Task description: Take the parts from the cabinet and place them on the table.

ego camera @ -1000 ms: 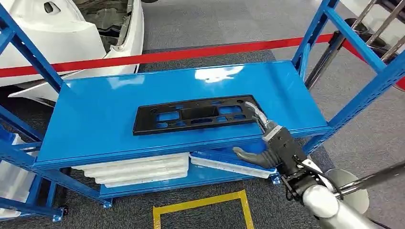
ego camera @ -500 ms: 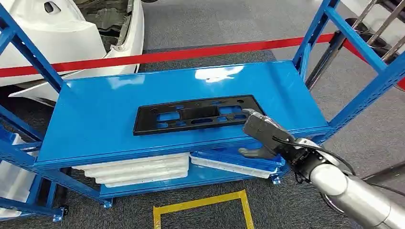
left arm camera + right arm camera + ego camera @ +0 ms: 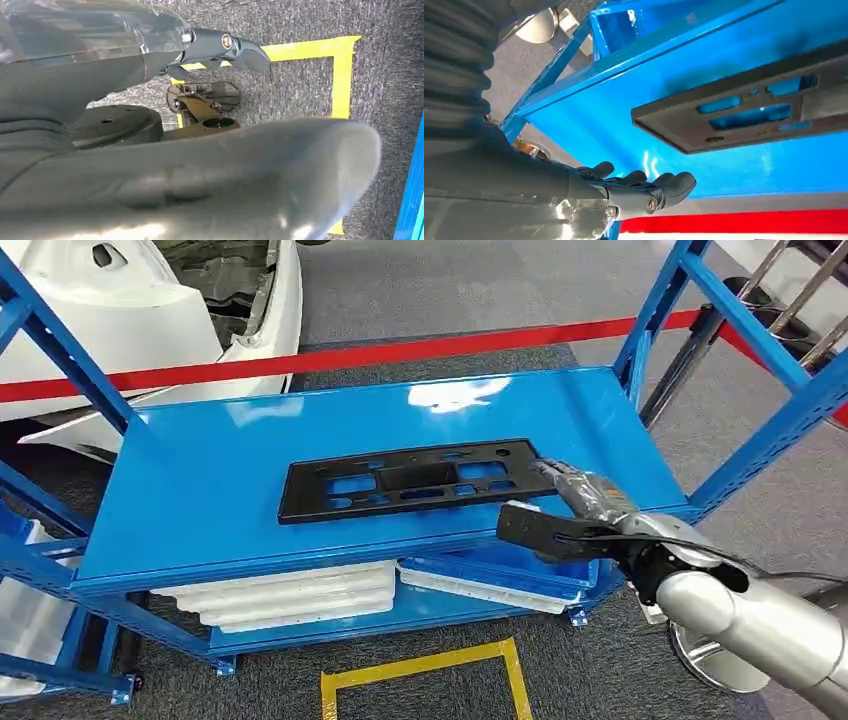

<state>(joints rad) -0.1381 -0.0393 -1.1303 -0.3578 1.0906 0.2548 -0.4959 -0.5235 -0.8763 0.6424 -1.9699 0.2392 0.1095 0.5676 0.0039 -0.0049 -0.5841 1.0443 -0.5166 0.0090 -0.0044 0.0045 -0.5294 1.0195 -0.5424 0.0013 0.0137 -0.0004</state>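
black part [image 3: 412,481] flat on blue shelf [image 3: 220,500] of cabinet, long axis running left-right. right robot hand [image 3: 560,520] at part's right end, near front edge – fingers apart, gripping nothing, just short of part. left robot hand [image 3: 200,180] hanging low over floor, far from part; state cannot be told. white trays [image 3: 290,595] stacked on lower shelf.

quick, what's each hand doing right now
Left hand: cannot be told, seen only close up over the floor.
Right hand: open, holding nothing, beside the black part.
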